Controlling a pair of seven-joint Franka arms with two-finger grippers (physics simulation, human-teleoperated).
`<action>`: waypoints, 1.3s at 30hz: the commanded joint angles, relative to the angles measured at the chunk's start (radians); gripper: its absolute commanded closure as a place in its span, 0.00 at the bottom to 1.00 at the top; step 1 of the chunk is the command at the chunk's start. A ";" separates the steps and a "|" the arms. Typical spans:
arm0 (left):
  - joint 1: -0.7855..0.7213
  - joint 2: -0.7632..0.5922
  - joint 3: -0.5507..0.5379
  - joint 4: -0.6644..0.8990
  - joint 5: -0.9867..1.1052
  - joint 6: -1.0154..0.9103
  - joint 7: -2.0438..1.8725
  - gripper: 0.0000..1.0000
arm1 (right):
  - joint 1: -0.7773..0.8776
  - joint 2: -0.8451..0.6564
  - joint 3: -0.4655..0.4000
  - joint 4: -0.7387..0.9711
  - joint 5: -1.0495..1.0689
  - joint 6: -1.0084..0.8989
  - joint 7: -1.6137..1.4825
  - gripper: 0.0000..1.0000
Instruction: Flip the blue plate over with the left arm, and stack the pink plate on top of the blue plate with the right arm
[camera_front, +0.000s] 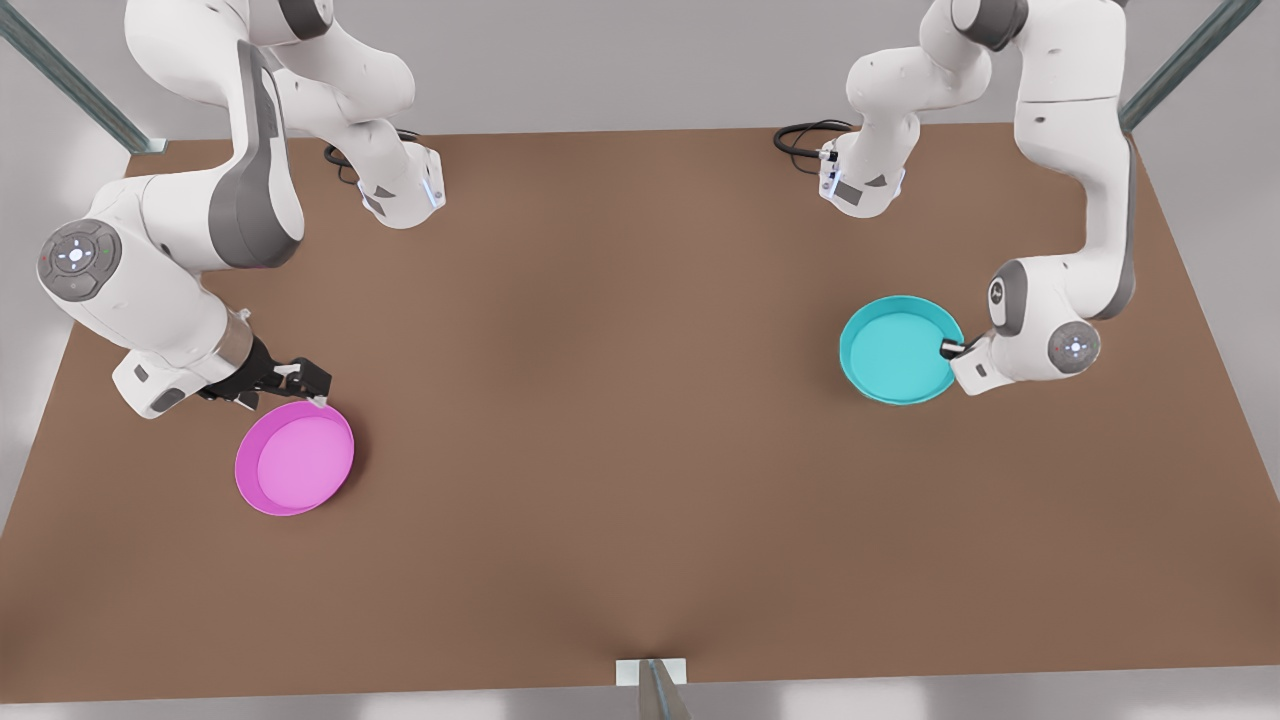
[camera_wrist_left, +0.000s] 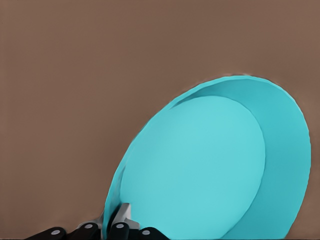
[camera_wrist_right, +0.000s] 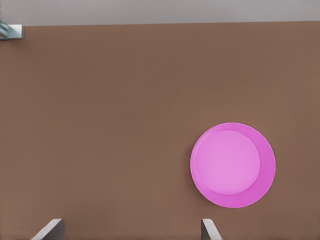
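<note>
- Your left pincer (camera_front: 948, 349), at the right of the front view, is clamped on the rim of the blue plate (camera_front: 897, 349), which sits open side up on the tabletop (camera_front: 620, 420); the flip turns on that edge hold.
- The left wrist view shows the fingers (camera_wrist_left: 122, 222) pinching the rim.
- Your right pincer (camera_front: 305, 385), jaws spread and holding nothing, hangs just above the pink plate (camera_front: 296, 460) at lower left.
- In the right wrist view that plate (camera_wrist_right: 232, 165) lies off to one side, not between the fingers.
</note>
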 joint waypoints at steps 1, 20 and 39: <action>-0.007 0.001 -0.003 0.002 0.075 -0.004 -0.007 0.79 | 0.000 0.000 0.000 0.000 0.000 0.000 -0.001 0.00; -0.356 0.013 -0.210 0.096 0.770 -0.528 -0.520 0.79 | 0.000 0.000 0.000 0.000 0.000 0.002 -0.001 0.00; -1.001 0.515 -0.041 0.671 0.963 -1.168 -0.647 0.79 | -0.001 0.000 0.000 0.000 0.000 0.002 -0.001 0.00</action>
